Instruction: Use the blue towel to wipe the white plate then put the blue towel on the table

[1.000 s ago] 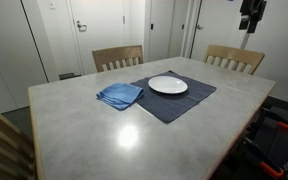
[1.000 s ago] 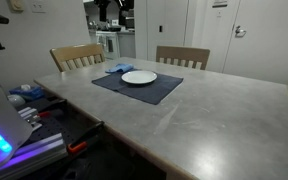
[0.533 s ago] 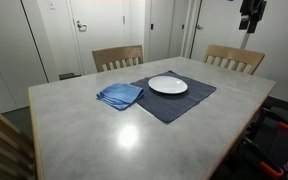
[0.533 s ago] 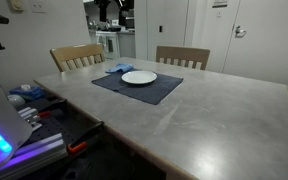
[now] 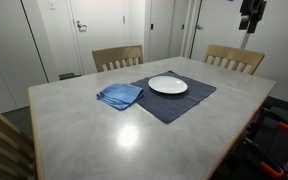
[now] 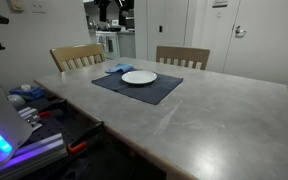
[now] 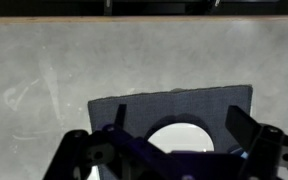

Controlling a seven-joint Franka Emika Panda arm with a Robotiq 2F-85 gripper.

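Grey table (image 5: 134,140), plain room w/ doors behind. Blue towel (image 5: 119,95) lies folded on the tabletop, right at the edge of the dark placemat (image 5: 181,104) (touching or slightly overlapping the mat corner, can't tell at this res). White plate (image 5: 168,85) sits on the mat, near the towel but apart from it.

Progress, judged from how things lie: basically zero. Towel looks untouched and neatly folded, with no grasp and no contact w/ the plate. Everything is left to do: pick towel, wipe plate, set towel back on the table.

Gripper (image 5: 249,14) hangs high over the far side of the table, well apart from the towel. In the wrist view its fingers (image 7: 246,125) are spread wide w/ nothing between them, so it carries nothing. The plate and mat show below, roughly between the fingers, and only a small bit of the towel shows, beside the right finger. So the gripper seems lined up more w/ the plate than the towel. It prob needs a sideways shift toward the towel plus a long descent.

Two wooden chairs (image 5: 117,57) stand at the far edge.
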